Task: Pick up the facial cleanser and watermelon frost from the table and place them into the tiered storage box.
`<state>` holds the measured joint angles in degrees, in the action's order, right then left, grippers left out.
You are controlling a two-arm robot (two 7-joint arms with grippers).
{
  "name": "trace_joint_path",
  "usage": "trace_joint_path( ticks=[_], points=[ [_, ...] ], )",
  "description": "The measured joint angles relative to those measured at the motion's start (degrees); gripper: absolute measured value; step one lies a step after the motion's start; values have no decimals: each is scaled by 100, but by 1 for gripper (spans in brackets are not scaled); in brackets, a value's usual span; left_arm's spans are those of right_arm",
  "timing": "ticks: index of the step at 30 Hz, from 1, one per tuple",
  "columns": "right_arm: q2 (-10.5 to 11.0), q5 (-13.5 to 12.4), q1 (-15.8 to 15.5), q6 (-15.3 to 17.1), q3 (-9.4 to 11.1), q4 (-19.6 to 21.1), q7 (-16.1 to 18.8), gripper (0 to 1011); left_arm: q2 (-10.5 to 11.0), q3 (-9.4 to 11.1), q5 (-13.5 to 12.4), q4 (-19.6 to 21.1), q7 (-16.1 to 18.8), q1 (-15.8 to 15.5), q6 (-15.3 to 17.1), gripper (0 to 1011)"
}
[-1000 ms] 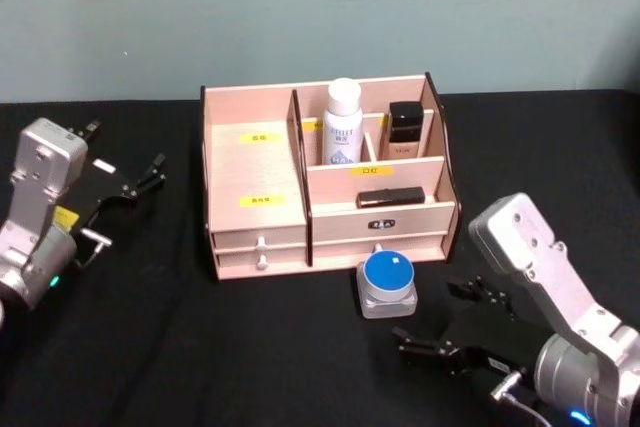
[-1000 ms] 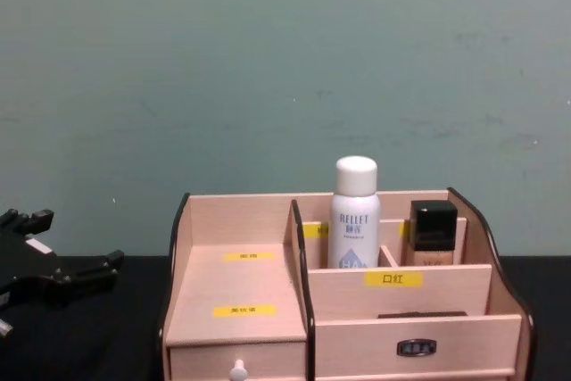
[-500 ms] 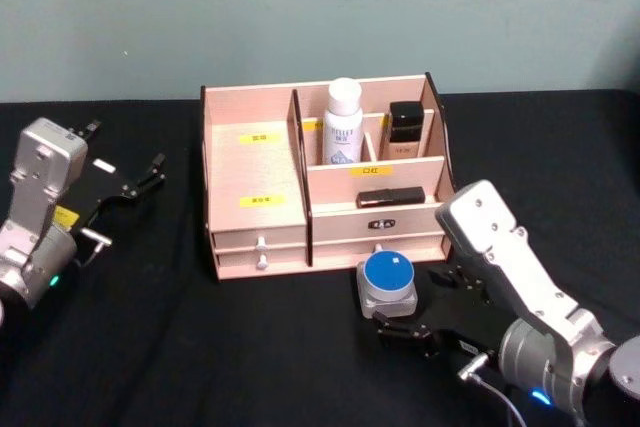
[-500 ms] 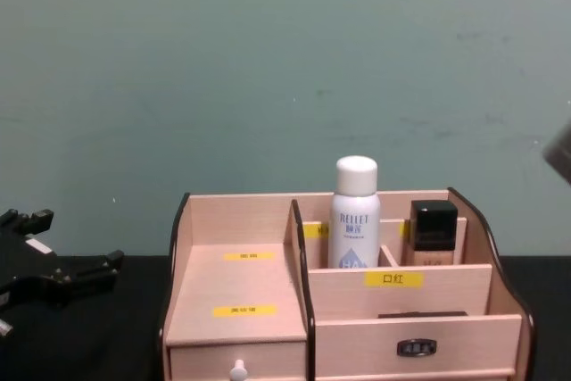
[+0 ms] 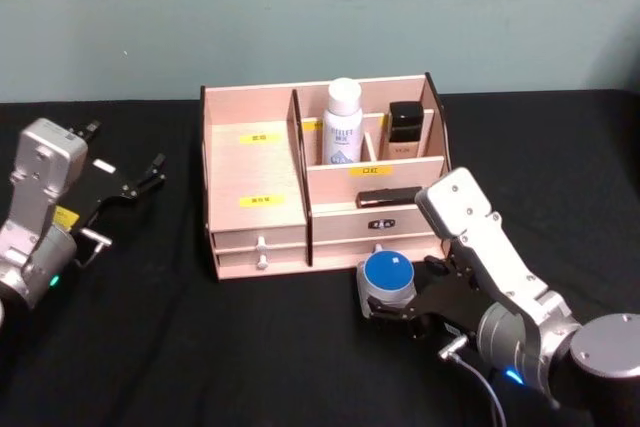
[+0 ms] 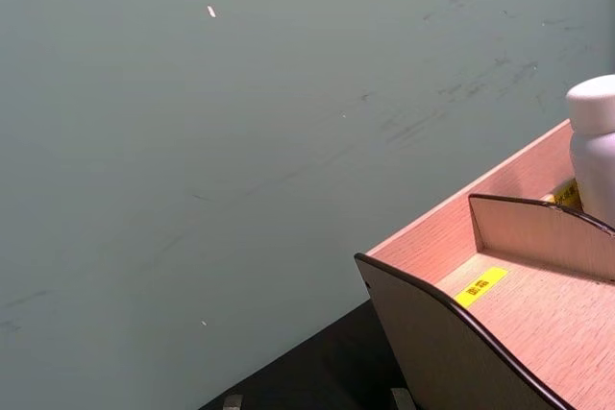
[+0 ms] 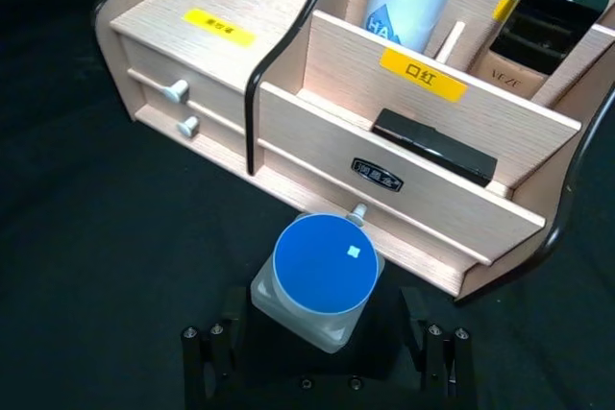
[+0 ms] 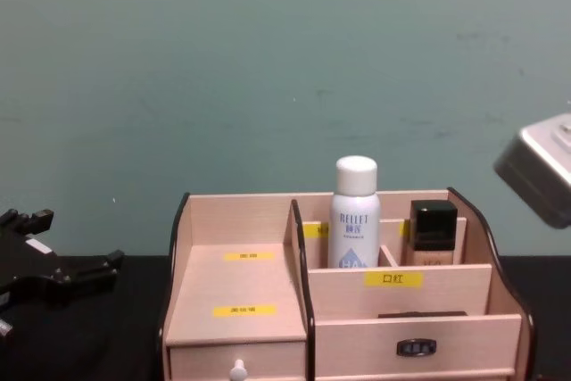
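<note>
Jar with a blue lid (image 5: 388, 282): upright on the black table (image 5: 200, 347), just in front of the storage box's wider drawer (image 7: 384, 204). Right gripper (image 7: 322, 302): low at the jar, fingers spread wide, one on each side, gripping nothing.

Storage box (image 5: 252, 162): pale wood, dark edges, yellow labels.
- Back compartment, middle: white bottle (image 5: 342, 127), upright.
- Back compartment, right: square bottle with black cap (image 5: 405, 129), upright.
- Middle tier, right: flat black item (image 5: 390, 197), lying lengthwise.
- Left stepped section: bare wood; two small drawers (image 5: 258, 252) with white knobs beneath, shut.

Left gripper (image 5: 130, 202): well apart to the box's left, above the table, fingers spread, holding nothing.
</note>
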<state>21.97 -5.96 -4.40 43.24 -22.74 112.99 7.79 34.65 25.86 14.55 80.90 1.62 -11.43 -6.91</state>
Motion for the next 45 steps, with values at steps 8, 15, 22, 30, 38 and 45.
trace_joint_path(
  ticks=[8,15,22,30,38,45],
  points=[
    [-237,73,119,42,25,-190,-16,1000,0,0,0,0,0,0,0,1001],
    [-408,141,205,55,62,-313,1,1000,0,0,0,0,0,0,0,1001],
    [-512,177,236,55,95,-392,86,1000,0,0,0,0,0,0,0,1001],
    [-608,236,244,51,113,-459,177,1000,0,0,0,0,0,0,0,1001],
    [-668,381,230,36,132,-493,199,1000,0,0,0,0,0,0,0,1001],
    [-708,470,200,17,173,-495,240,1000,0,0,0,0,0,0,0,1001]
  ],
)
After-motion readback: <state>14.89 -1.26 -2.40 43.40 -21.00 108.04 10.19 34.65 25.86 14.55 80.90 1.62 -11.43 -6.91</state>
